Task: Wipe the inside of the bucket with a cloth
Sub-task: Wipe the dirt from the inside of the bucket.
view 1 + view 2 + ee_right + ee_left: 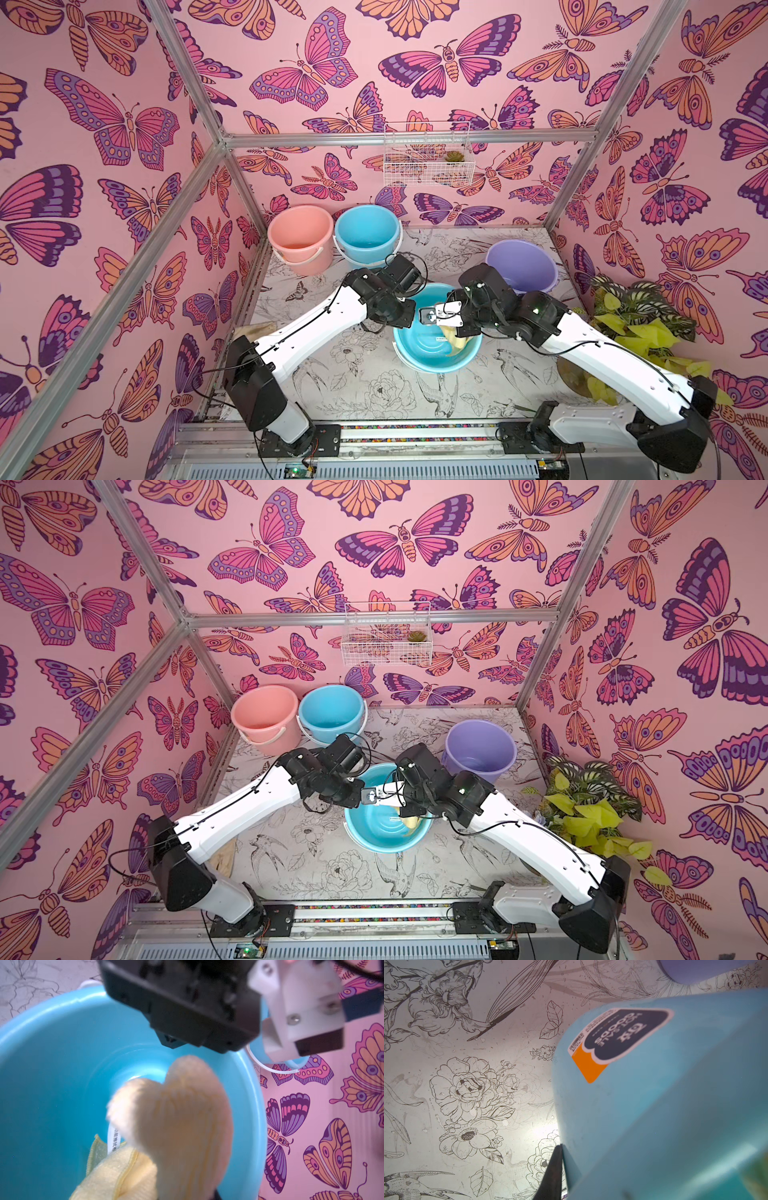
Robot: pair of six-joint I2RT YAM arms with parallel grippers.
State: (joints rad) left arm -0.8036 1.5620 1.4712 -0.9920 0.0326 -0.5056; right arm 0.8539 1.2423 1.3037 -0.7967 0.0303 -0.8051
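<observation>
Butterfly wallpaper encloses a flower-printed desk (pixel 332 374). Both top views show the blue bucket (pixel 419 353) mid-desk, with a purple bucket (pixel 521 266) at 2 o'clock. Only the left wrist view shows the sticker (pixel 618 1043) on the blue bucket's outer wall. The left gripper (pixel 171 1040) is clamped on its rim at 10 o'clock. The right gripper (pixel 459 332) pinches the yellow cloth (pixel 176 1126) inside, at 4 o'clock.
</observation>
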